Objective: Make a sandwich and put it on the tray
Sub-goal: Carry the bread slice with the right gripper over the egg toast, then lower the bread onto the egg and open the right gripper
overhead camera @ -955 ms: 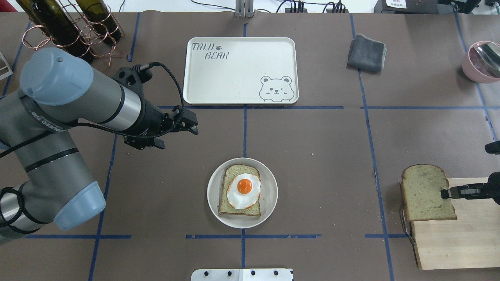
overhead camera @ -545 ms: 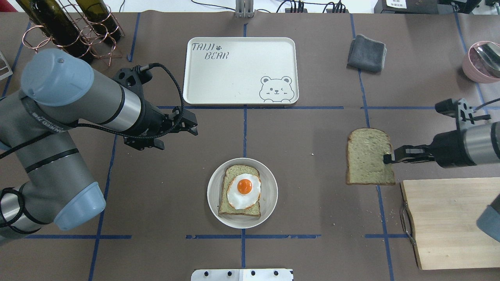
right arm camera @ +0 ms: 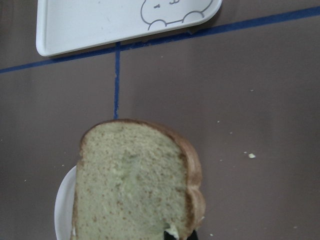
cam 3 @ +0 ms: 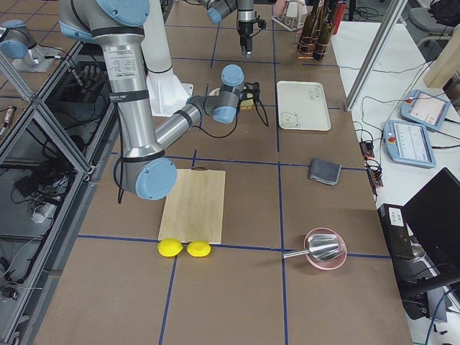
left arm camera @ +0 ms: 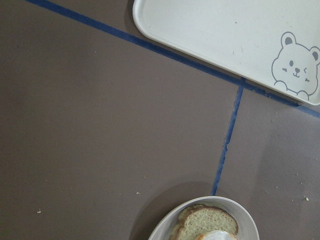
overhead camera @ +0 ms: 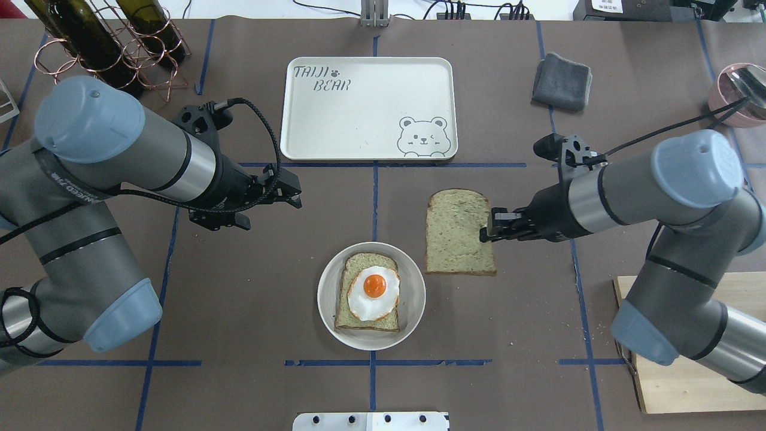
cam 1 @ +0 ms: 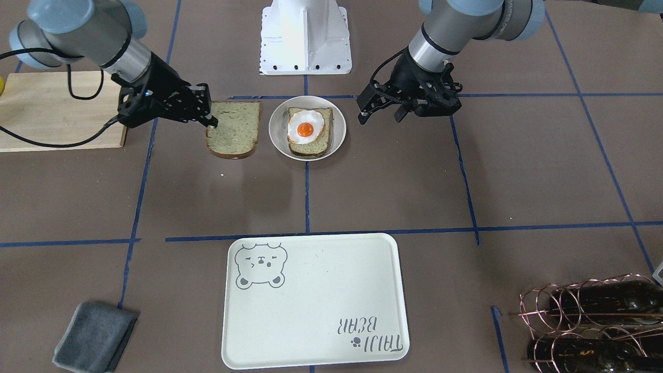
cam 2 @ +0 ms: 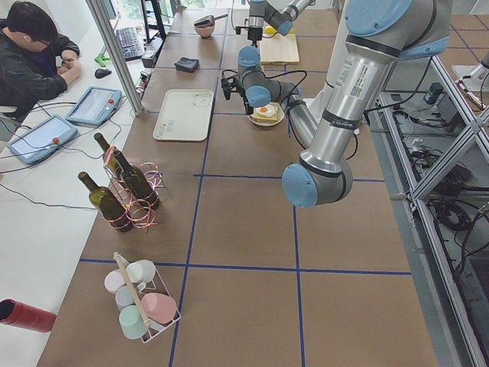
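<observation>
One bread slice (overhead camera: pixel 366 264) with a fried egg (overhead camera: pixel 374 293) on top lies in a small round white dish (overhead camera: pixel 326 299); both also show in the front view, the dish (cam 1: pixel 277 140) and the egg (cam 1: pixel 305 127). My right gripper (overhead camera: pixel 485 233) is shut on the right edge of a second bread slice (overhead camera: pixel 455 230) and holds it flat just right of the dish; the slice covers the lower left-middle of the right wrist view (right arm camera: pixel 130 185). My left gripper (overhead camera: pixel 294 194) is open and empty, left of and beyond the dish. The cream tray (overhead camera: pixel 368 108) with the bear drawing lies empty at the far middle.
A wooden cutting board (overhead camera: pixel 688 371) lies at the near right under my right arm. A folded grey cloth (overhead camera: pixel 561 81) is at the far right, and a pink bowl (overhead camera: pixel 733 99) with a metal scoop to the right of it. A copper rack with wine bottles (overhead camera: pixel 108 48) stands at the far left.
My right arm has carried the second bread slice from the cutting board leftward to beside the dish. My left arm has hardly moved.
</observation>
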`<action>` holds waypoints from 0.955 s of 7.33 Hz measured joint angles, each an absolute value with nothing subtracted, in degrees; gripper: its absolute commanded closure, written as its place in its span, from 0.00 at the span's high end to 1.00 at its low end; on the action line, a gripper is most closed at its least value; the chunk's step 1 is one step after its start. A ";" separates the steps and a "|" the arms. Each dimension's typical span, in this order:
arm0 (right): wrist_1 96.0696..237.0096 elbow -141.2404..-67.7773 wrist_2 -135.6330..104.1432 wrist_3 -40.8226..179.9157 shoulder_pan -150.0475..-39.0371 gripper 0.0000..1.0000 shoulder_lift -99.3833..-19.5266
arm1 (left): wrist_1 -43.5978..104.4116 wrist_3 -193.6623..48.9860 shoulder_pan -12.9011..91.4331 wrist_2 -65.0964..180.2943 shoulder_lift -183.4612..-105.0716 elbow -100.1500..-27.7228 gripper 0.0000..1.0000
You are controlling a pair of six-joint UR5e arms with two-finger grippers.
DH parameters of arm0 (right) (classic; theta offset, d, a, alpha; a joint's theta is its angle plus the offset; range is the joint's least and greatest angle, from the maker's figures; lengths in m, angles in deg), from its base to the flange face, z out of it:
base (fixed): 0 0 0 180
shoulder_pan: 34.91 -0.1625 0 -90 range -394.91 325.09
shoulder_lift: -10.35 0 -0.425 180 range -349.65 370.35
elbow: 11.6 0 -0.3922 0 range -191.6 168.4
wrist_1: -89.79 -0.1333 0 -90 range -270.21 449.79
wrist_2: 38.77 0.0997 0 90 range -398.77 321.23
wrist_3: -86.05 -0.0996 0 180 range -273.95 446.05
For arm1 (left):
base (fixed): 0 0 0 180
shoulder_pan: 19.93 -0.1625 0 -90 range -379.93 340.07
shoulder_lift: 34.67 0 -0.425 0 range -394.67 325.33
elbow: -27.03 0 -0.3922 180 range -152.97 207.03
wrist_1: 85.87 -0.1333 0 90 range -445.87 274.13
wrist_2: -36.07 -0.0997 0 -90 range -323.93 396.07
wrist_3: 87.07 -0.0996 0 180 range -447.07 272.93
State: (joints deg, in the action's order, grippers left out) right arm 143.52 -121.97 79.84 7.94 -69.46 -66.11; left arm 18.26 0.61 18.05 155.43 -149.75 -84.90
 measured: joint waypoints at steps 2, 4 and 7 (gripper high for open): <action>145.19 -118.69 70.19 5.01 -60.69 0.00 -60.12 | 18.35 0.55 18.04 155.50 -149.70 -84.73 1.00; 145.39 -115.15 64.91 3.71 -56.59 0.00 -56.41 | 18.36 0.56 17.98 155.51 -149.70 -84.45 1.00; 146.15 -112.92 62.83 3.45 -54.94 0.00 -54.24 | 18.36 0.56 17.95 155.51 -149.72 -84.28 1.00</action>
State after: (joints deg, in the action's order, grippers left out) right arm 146.15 -112.92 62.83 3.45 -54.94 -54.24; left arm 18.36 0.56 17.95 155.51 -149.72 -84.28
